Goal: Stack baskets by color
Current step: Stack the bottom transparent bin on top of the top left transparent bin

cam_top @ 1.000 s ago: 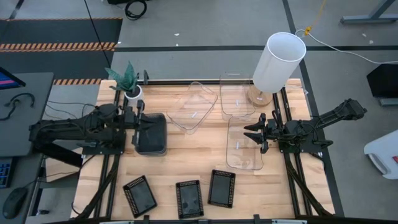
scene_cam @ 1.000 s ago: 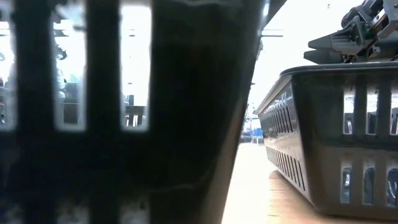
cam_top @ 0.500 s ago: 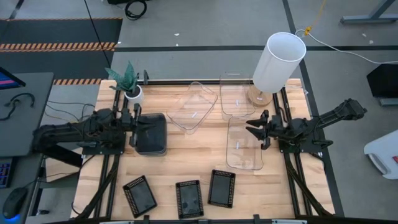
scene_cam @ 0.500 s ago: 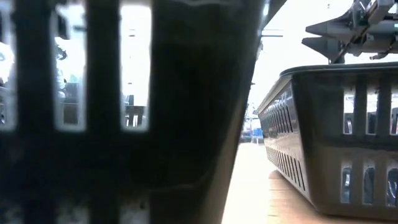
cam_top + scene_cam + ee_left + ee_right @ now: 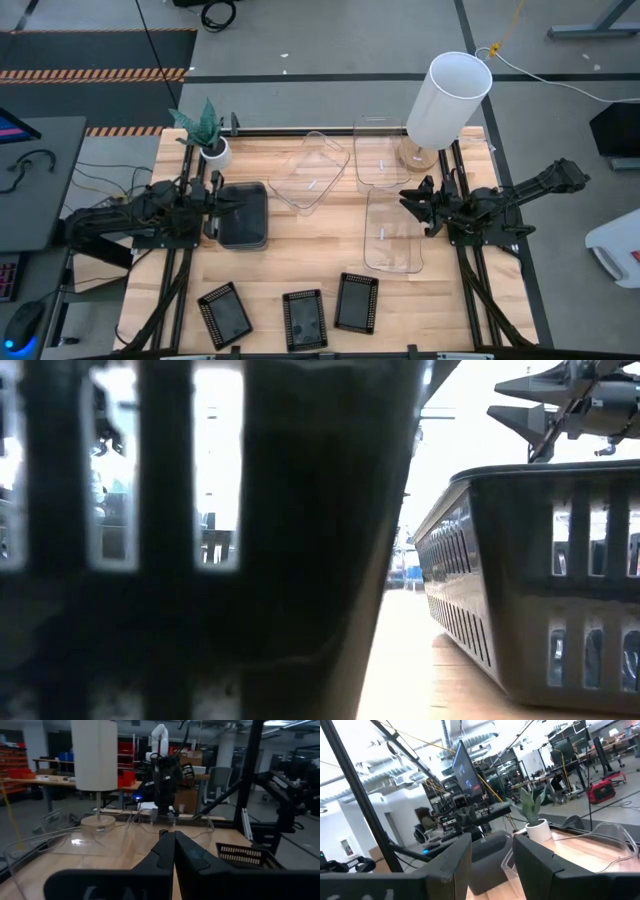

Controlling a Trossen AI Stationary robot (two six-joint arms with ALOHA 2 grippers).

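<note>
Where the table's near edge runs, three black mesh trays (image 5: 290, 312) are laid in a row, apart from one another. Farther in, a stack of grey baskets (image 5: 243, 214) is set at the left, and the left gripper (image 5: 232, 203) is held over it with fingers pressed together. At the right, the right gripper (image 5: 408, 203) is held with fingers apart above a clear basket (image 5: 393, 233). Beyond, two more clear baskets (image 5: 310, 170) are seen beside a white cylinder (image 5: 447, 100) and a potted plant (image 5: 208, 130).

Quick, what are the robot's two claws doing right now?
Left end effector: closed, holding nothing, beside the grey baskets.
Right end effector: open, empty, above a clear basket.
</note>
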